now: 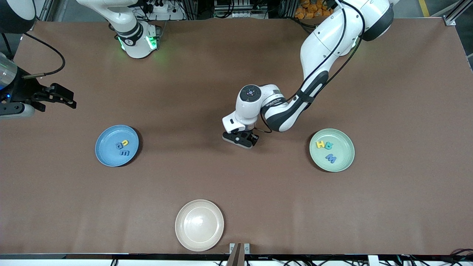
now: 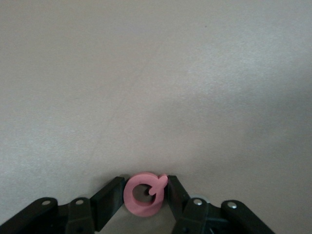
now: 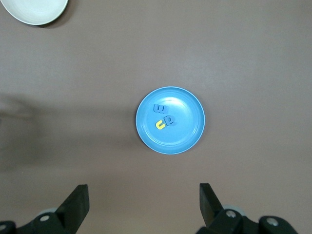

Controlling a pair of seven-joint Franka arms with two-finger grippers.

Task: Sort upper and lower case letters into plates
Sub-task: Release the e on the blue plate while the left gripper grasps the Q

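Currently the left hand (image 1: 242, 139) is sitting low at mid-worktop (image 1: 229, 66), between the two sorting plates, fingers (image 2: 108, 201) clenching a pink letter (image 2: 145, 193) from both sides; the letter is lying flat, ring-shaped with a small tail

Right hand (image 1: 61, 96) is waiting up over the right arm's end of the worktop, fingers (image 3: 75, 207) spread wide, gripping nothing, its camera looking straight down on the blue plate (image 1: 107, 157)

Blue plate is sitting toward the right arm's end, carrying three letters bunched near its centre: a yellow one (image 1: 125, 142), a blue one (image 1: 119, 145) touching it, another blue one (image 1: 125, 152) just beside them, nearer the front camera

Green plate (image 1: 342, 164) is sitting toward the left arm's end, also carrying three: yellow H (image 1: 320, 144), teal letter (image 1: 328, 145) just beside it, blue M (image 1: 330, 159) nearer the camera

Cream plate (image 1: 199, 236) is sitting at the worktop edge closest to the camera, nothing lying in it, well apart from both other plates
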